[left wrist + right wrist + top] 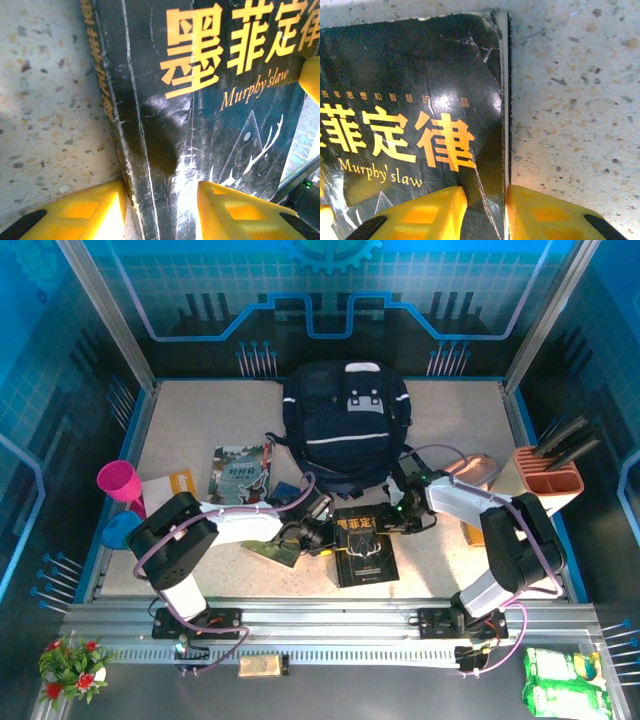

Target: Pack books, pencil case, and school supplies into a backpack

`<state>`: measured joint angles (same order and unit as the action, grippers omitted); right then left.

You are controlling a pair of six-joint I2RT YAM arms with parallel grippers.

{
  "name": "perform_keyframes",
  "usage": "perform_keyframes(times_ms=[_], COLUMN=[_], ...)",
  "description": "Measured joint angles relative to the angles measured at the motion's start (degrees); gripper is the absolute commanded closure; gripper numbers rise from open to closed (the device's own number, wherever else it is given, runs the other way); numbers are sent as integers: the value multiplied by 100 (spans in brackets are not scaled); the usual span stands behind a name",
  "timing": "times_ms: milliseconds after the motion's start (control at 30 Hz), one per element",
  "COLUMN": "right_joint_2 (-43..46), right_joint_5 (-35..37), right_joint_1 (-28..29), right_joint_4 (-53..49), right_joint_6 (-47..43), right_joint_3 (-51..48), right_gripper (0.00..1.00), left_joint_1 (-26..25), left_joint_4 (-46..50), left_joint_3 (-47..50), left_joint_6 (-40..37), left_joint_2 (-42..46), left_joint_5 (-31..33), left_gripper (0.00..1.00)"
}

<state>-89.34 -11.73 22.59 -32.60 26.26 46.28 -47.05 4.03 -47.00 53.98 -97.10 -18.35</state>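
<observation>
From above, the large navy fabric backpack (345, 425) is sitting at twelve o'clock on the speckled table (180, 420). The thin black paperback with the antler emblem (367, 552) is lying flat at six o'clock of it. The left gripper (318, 532) is working at the book's nine o'clock edge and the right gripper (402, 508) at its one o'clock corner. I am seeing no open mouth on the backpack and nothing inside it. At three o'clock a beige block holder (548, 480) is keeping black handles (565, 440). A magenta cup (118, 480) is standing at nine o'clock, its contents unclear.

Through the left wrist, the yellow claw (160, 215) is spread, straddling the spine with one finger over bare table.

Through the right wrist, the claw (486, 215) is narrowly parted over the cover's edge (502, 100). Whether it is pinching I cannot tell.

The glossy cover could slip or crease, since the fingers are closing from above on a flat book. With the bag looking shut, the book may also have nowhere to go.
</observation>
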Motion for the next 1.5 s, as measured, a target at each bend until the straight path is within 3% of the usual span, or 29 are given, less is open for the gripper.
perform_keyframes(times_ms=[267,700,1033,1367,1500], right_joint_2=[190,238,234,374,754], right_joint_5=[-424,-903,-1126,-1067,-1021], right_joint_1=[-295,-417,-424,-428,-551], right_joint_4=[415,699,778,780,754], right_joint_6=[162,212,225,337,444], right_joint_3=[-361,-551,-592,-651,-776], right_gripper=[71,74,73,68,58], left_joint_1=[-9,-61,-76,-61,59], left_joint_4=[-955,-1886,-2033,-1930,-1882], left_joint_3=[590,905,907,890,885], left_joint_6=[212,313,313,306,306], left_joint_2=[269,833,903,883,883], left_joint_5=[-68,-57,101,201,195], left_gripper=[61,72,62,77,82])
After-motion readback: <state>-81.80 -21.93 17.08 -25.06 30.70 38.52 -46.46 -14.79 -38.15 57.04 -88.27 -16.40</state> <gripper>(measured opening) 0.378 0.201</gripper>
